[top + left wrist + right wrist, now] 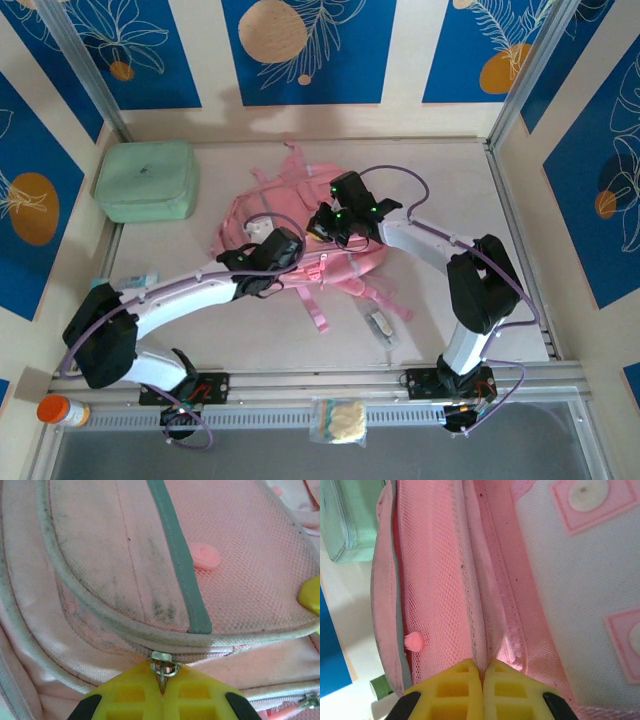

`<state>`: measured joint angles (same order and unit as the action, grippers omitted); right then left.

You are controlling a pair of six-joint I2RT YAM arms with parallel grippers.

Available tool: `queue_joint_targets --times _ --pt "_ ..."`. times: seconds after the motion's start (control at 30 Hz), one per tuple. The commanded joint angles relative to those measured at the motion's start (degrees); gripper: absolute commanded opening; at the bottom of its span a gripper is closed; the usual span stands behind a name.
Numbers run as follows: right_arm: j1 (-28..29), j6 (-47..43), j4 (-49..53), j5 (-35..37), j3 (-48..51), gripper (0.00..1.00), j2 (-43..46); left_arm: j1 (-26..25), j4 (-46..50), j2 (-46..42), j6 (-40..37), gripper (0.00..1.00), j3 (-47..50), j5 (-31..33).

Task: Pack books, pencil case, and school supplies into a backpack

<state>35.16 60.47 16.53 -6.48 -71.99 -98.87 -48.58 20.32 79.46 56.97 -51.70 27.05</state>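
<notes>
The pale pink backpack (pixel 262 222) lies flat in the middle of the table, its straps trailing toward me. My left gripper (pixel 283 250) rests on its near side; in the left wrist view the yellow fingers (pixel 131 695) are shut on a metal zipper pull (pixel 164 666) under a grey-piped pocket flap. My right gripper (pixel 326 224) sits on the bag's right part, shut on a fold of pink fabric (pixel 481 652) beside the mesh pocket. A tiny pale oblong item with dark marks (pixel 381 325) lies on the table right of the straps. Books and pencil case are out of view.
A mint-green zip case (pixel 147 180) stands at the back left, also seen in the right wrist view (pixel 347 520). A teal packet (pixel 140 281) lies by the left arm. An orange-capped bottle (pixel 60 411) and a clear bag (pixel 340 421) sit at the near rail.
</notes>
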Motion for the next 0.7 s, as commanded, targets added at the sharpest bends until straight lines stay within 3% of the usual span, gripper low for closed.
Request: queue_joint_targets --times 0.0,0.17,0.4,0.53,0.67 --pt "0.0 -7.9 2.0 0.5 -4.0 0.0 0.9 0.6 0.6 -3.5 -8.4 0.0 0.8 -5.3" --pt "-3.3 -13.0 4.1 -4.5 -7.7 0.0 -2.1 -0.4 -2.4 -3.2 -10.2 0.0 2.5 -15.0" --pt "-6.1 -23.0 12.8 -3.3 -18.5 0.0 -9.8 -3.9 -10.7 4.2 -8.4 0.0 -2.9 -18.5" --pt "-7.3 -24.5 14.8 -5.8 -18.2 0.01 -8.5 -3.6 -8.3 6.7 -10.7 0.0 -6.6 -17.4" --pt "-8.5 -21.3 10.1 -9.0 -8.6 0.24 0.1 -1.5 -8.1 4.1 -12.7 0.0 -3.7 -17.9"
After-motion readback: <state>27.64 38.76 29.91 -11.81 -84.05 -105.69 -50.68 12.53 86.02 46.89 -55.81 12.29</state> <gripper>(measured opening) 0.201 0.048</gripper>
